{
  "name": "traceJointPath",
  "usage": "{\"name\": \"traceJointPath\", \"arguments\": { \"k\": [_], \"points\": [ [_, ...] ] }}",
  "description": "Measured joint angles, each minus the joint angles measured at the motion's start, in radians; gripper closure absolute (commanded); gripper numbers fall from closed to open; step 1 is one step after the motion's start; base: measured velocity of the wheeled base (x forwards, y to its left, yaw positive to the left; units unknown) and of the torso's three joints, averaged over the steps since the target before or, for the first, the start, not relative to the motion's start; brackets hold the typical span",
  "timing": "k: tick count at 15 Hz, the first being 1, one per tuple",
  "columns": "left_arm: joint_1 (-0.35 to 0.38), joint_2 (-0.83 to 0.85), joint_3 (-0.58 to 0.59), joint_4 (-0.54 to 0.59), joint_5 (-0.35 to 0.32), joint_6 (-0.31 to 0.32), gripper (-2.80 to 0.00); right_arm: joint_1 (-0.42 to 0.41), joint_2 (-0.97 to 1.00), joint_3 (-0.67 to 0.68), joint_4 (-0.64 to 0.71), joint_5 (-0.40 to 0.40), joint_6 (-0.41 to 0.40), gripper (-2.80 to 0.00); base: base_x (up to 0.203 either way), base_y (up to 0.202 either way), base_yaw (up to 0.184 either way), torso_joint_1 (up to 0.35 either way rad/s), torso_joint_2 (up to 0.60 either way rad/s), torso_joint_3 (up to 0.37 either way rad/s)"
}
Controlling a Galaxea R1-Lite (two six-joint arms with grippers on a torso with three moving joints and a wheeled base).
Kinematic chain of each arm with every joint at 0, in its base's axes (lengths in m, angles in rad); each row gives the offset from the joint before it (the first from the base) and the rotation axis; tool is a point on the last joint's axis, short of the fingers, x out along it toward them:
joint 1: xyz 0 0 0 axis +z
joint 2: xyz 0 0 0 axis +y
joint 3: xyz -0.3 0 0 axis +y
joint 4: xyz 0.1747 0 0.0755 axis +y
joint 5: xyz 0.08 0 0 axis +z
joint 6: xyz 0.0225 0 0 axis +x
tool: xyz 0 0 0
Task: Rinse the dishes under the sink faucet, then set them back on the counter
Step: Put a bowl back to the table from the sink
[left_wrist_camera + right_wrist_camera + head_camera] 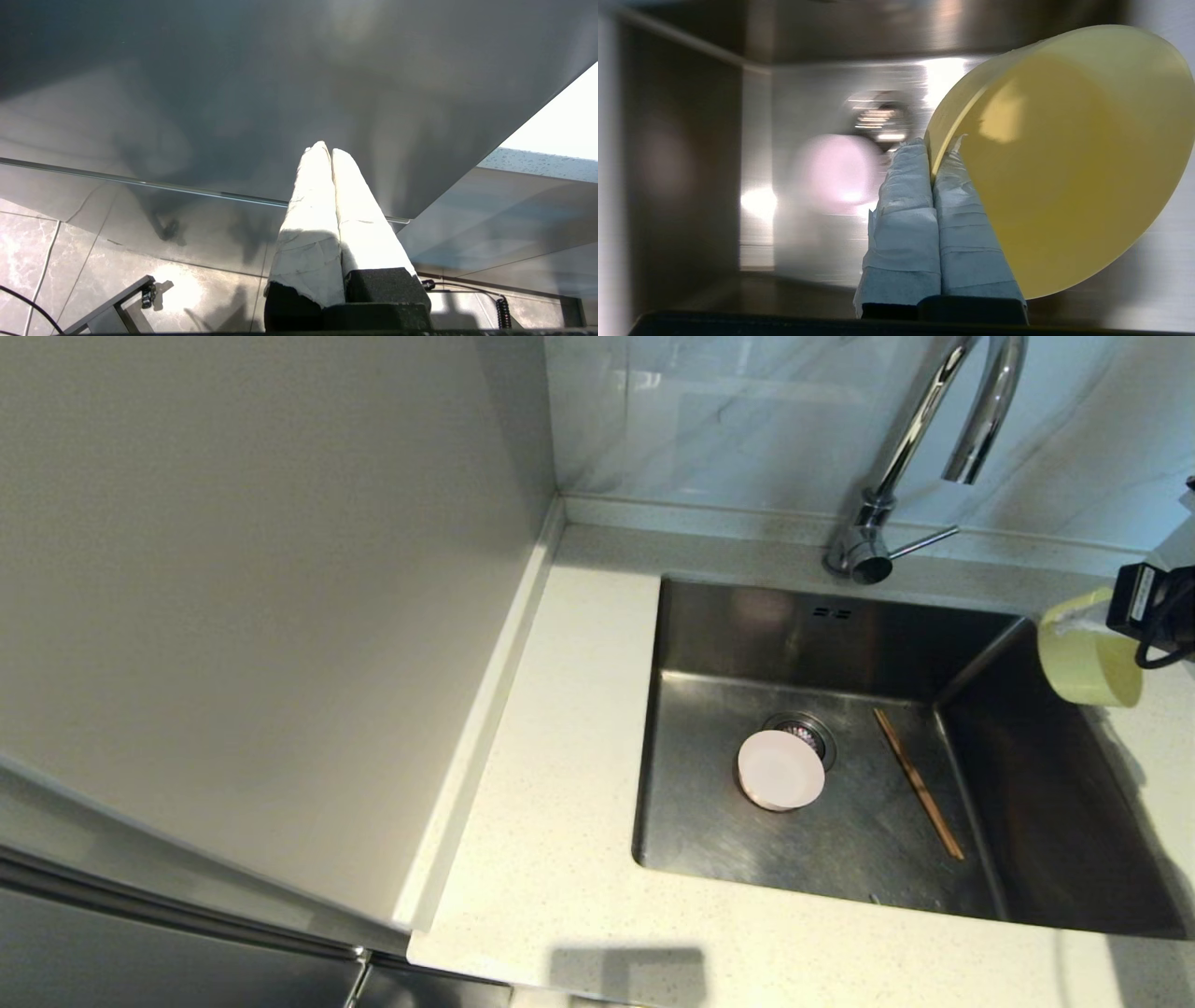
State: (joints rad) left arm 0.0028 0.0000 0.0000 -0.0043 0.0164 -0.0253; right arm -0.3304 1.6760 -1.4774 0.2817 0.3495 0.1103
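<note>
Holding the small round pale yellow bowl (1089, 658) by its rim, the right gripper (933, 161) has its two wrapped fingers pressed together on the thin wall, so the claw is narrow and carries the bowl. In the head view this bowl hangs tilted on its side above the right edge of the deep brushed steel sink (709, 840), partly over the off-white speckled stone counter (551, 821).

At the near side, the left gripper (331, 151) is parked low, beside a grey cabinet panel and away from the sink; its padded fingers are closed together on nothing.

Going farther, the thin brown wooden chopsticks (919, 784) lie on the sink floor close to the right wall. The small pale pink bowl (780, 770) lies on the sink floor, partly over the round metal drain strainer (808, 733). At the far edge stands the tall chrome gooseneck faucet (920, 439) with its thin side lever (924, 541); no water is seen from it.

The risk seems to be the grip: only the rim is pinched, and a wet, smooth bowl could turn or slip out and fall in the sink. A swing toward the spout could also strike the bowl against the faucet.
</note>
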Motion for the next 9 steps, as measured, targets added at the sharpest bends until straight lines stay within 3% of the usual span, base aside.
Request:
{"name": "traceJointPath", "arguments": {
  "k": [3,6,9],
  "points": [
    [0.000,0.000,0.000,0.000,0.000,0.000,0.00,-0.093,0.015,-0.006,-0.007,-0.074,-0.335,0.00,0.000,0.000,0.000,0.000,0.00,0.000],
    [0.000,0.000,0.000,0.000,0.000,0.000,0.00,-0.146,0.048,-0.007,-0.006,-0.130,-0.606,0.00,0.000,0.000,0.000,0.000,0.00,0.000],
    [0.000,0.000,0.000,0.000,0.000,0.000,0.00,-0.157,0.085,-0.002,-0.002,-0.205,-0.765,0.00,0.000,0.000,0.000,0.000,0.00,0.000]
  ]
}}
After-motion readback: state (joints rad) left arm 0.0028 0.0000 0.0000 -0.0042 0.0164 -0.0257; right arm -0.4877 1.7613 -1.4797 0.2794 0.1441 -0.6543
